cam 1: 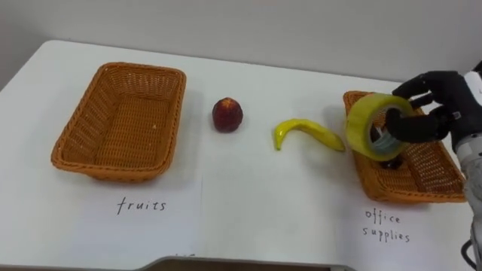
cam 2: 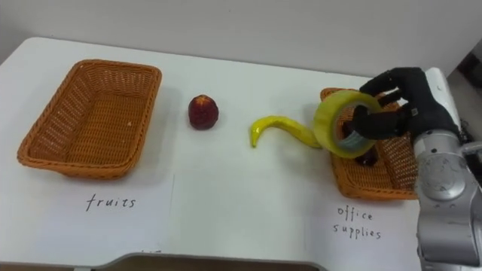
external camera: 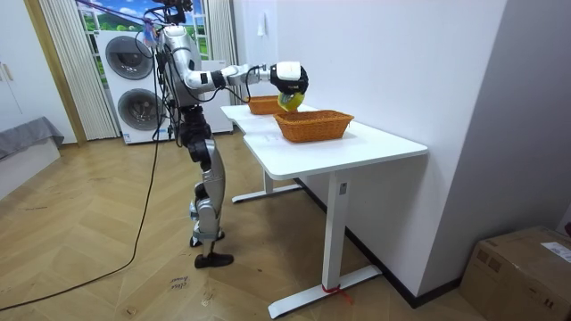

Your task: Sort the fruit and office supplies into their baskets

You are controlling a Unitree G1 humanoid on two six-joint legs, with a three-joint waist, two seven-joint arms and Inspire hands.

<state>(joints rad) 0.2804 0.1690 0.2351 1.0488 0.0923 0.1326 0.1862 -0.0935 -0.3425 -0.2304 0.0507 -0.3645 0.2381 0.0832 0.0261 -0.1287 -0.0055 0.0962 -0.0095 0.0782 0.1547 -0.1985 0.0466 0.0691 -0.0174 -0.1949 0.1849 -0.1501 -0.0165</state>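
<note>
With the right hand [cam 1: 435, 113], gripped a yellow tape roll [cam 1: 370, 126], dark fingers and thumb pinching its right side. Held it on edge and tilted, its hole facing the camera, over the left rim of the right wicker basket [cam 1: 440, 182]. Could not tell whether roll and rim touched. Glimpsed something small and dark [cam 1: 390, 161] inside that basket under the roll, too hidden to name.

Saw a curved yellow banana [cam 1: 305, 133] lying on the white counter [cam 1: 248, 203], just left of that basket, one end close beside the roll. Saw a dark red round fruit [cam 1: 227, 114] further left, apart from the banana, between it and the left wicker basket [cam 1: 74, 132]. Noted a handwritten label [cam 1: 141, 205] on paper in front of the left basket and another label [cam 1: 386, 224] in front of the right one.

In the room view, stood upright at the counter's long side, right arm stretched out over the nearer basket, stacked washing machines [external camera: 134, 76] behind.
</note>
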